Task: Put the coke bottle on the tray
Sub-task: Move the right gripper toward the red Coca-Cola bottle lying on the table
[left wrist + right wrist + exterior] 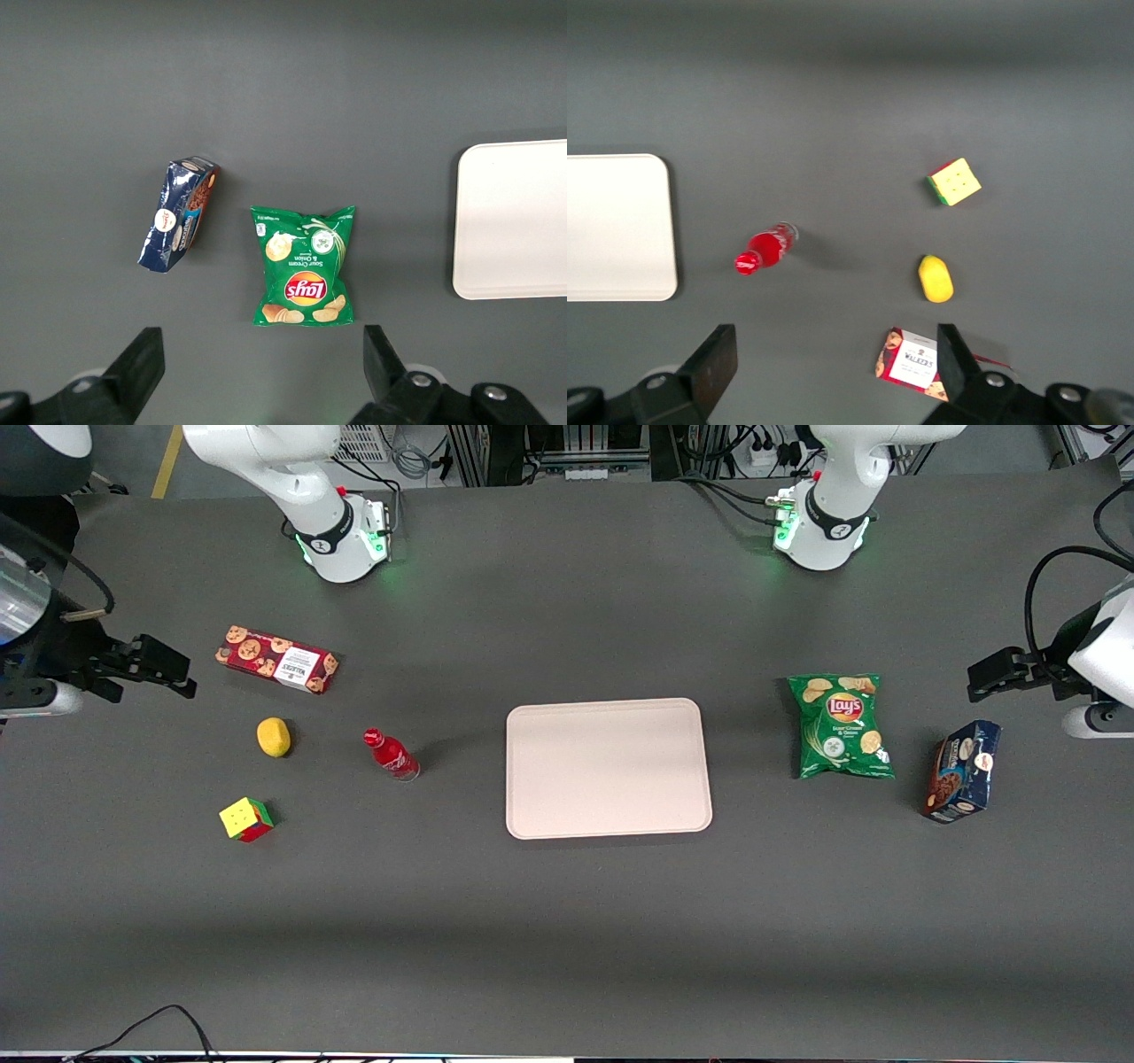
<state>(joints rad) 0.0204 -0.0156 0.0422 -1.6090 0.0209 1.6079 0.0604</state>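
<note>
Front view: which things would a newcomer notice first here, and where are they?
The big pale tray lies bare mid-table. Beside it, toward the working arm's end, stands the red coke bottle, with a lemon and a cube further that way. The open gripper hangs at that table end, away from everything; a green chips bag lies toward the parked arm's end.

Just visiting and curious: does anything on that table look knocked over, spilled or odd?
Nothing spilled or damaged. The coke bottle stands on the table beside the bare tray, not on it. The blue box sits askew. The claw hovers open, apart from everything.
</note>
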